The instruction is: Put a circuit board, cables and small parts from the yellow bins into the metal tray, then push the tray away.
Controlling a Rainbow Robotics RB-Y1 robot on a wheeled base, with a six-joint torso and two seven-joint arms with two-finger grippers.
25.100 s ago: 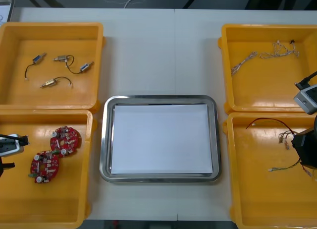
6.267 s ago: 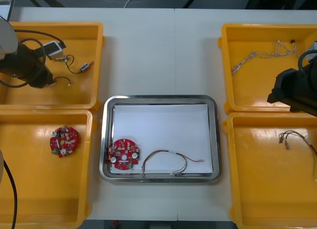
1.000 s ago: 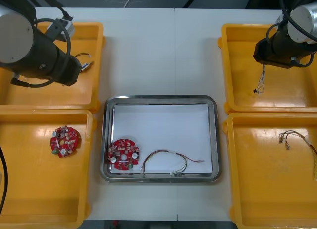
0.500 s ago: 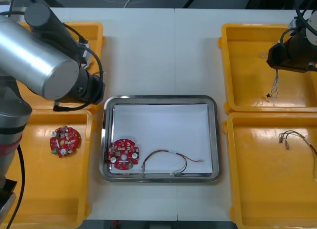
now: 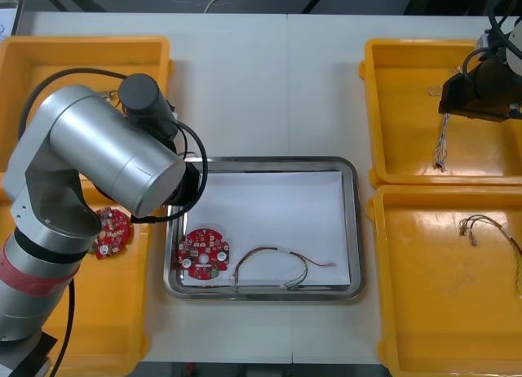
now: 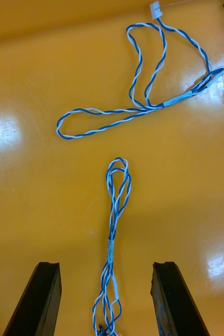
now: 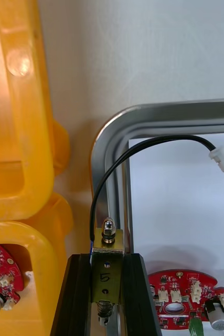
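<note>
- My left gripper (image 7: 107,258) pinches the black-cabled small metal part (image 7: 107,265) over the rim of the shiny metal tray (image 7: 159,112); released here, it could fall outside.
- My right gripper (image 6: 106,269) gapes around the twisted blue-and-white cable (image 6: 117,199); it may slip.

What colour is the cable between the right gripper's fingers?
Twisted blue and white cable; right wrist view shows it best.

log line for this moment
left gripper shut on small metal part, at metal tray's left rim | right gripper open over far right bin, blue-white cable between fingers
</note>
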